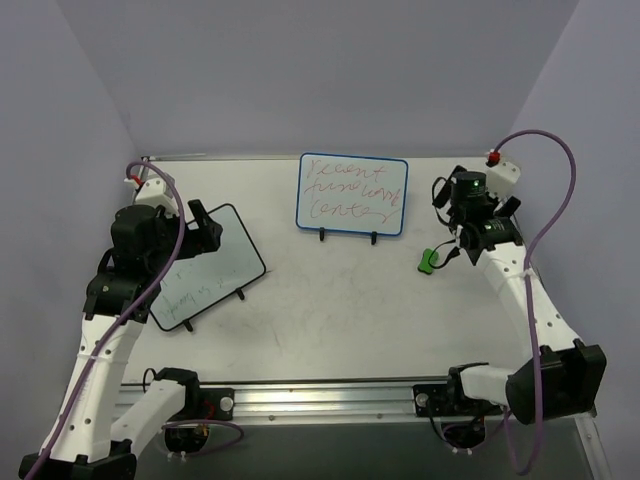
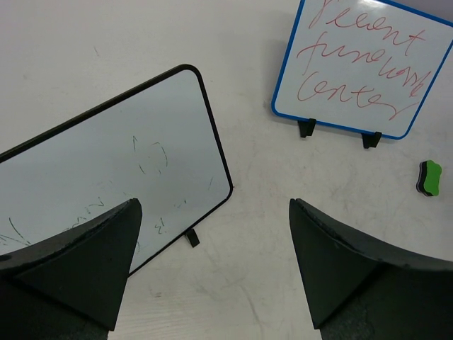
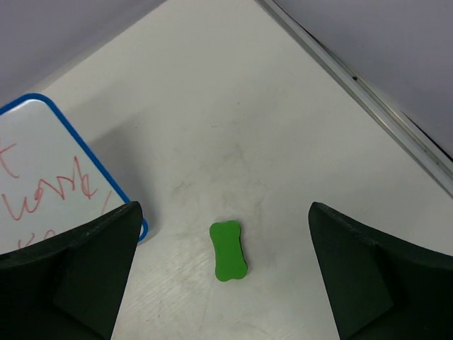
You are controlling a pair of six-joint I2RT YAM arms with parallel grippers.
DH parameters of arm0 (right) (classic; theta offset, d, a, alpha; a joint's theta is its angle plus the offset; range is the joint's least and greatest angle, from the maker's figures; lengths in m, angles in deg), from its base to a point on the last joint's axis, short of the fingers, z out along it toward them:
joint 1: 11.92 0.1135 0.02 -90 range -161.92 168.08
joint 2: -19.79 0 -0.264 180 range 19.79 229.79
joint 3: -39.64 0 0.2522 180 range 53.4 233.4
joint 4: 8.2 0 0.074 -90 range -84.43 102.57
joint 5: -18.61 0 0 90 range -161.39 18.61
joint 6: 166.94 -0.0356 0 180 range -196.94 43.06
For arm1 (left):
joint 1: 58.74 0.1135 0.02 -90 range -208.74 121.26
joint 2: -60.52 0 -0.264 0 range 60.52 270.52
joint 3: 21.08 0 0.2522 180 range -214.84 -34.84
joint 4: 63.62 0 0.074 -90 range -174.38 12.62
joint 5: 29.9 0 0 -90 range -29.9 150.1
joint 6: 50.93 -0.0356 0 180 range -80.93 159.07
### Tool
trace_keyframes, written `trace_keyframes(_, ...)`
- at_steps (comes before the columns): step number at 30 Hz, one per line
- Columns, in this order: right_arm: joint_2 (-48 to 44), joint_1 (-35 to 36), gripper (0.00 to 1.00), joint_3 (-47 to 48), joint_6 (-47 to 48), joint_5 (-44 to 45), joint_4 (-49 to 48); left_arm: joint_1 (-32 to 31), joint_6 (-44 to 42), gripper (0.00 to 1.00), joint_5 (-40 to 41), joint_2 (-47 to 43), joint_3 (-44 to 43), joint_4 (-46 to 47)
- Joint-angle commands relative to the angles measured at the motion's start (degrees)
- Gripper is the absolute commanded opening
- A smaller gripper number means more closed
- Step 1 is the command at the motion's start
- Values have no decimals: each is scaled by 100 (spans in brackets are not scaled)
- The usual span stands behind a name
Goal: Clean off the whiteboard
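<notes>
1. Left gripper, fingers apart and empty, hovers over the black-framed board, which sits askew on the table's left side.
2. Blue-framed whiteboard, covered in red writing, stands on two black feet at the back middle, well apart from both grippers.
3. Right gripper, fingers apart, hangs above the green eraser, just right of the whiteboard.
</notes>
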Motion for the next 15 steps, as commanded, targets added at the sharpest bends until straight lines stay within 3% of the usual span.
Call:
trace_keyframes(1, 299, -92, 100, -212, -712, 583, 496, 42, -17, 94, -221, -3, -9, 69)
trace_keyframes(4, 413, -364, 98, -643, -925, 505, 426, 42, -8, 94, -300, -12, -9, 78)
trace_keyframes(8, 616, -471, 85, -1039, -427, -310, -250, 42, 1, 94, -370, -64, 0, 96)
trace_keyframes(15, 1205, -401, 75, -1224, -240, -1121, -972, 42, -17, 94, -353, -64, 0, 61)
